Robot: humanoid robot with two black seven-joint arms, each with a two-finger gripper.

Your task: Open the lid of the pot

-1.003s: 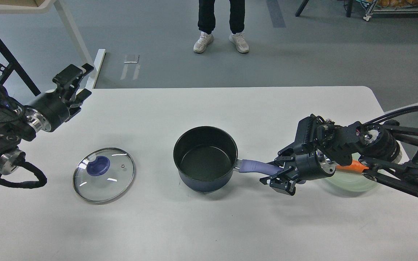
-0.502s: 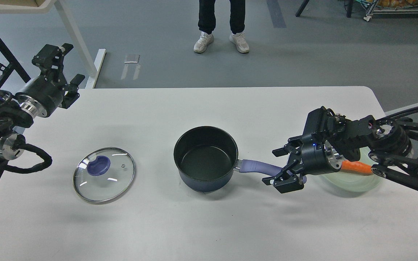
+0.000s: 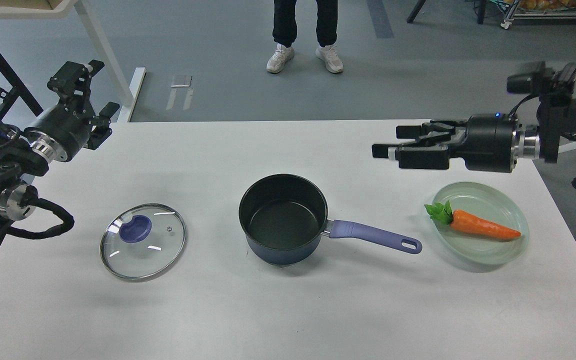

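Note:
A dark blue pot (image 3: 283, 218) with a purple handle (image 3: 374, 236) stands uncovered in the middle of the white table (image 3: 288, 310). Its glass lid (image 3: 143, 240) with a blue knob lies flat on the table to the pot's left, apart from it. My left gripper (image 3: 88, 87) is open and empty, raised above the table's far left corner. My right gripper (image 3: 387, 142) is open and empty, held level above the table, up and right of the pot, clear of the handle.
A pale green plate (image 3: 510, 207) with a toy carrot (image 3: 475, 225) sits right of the pot handle. A person's legs (image 3: 304, 30) stand beyond the table's far edge. A white desk leg (image 3: 103, 50) stands at the far left.
My right gripper has let go of the pot handle, lifted up and back to the right, uncovering the plate and carrot. My left gripper has barely moved, still raised above the table corner.

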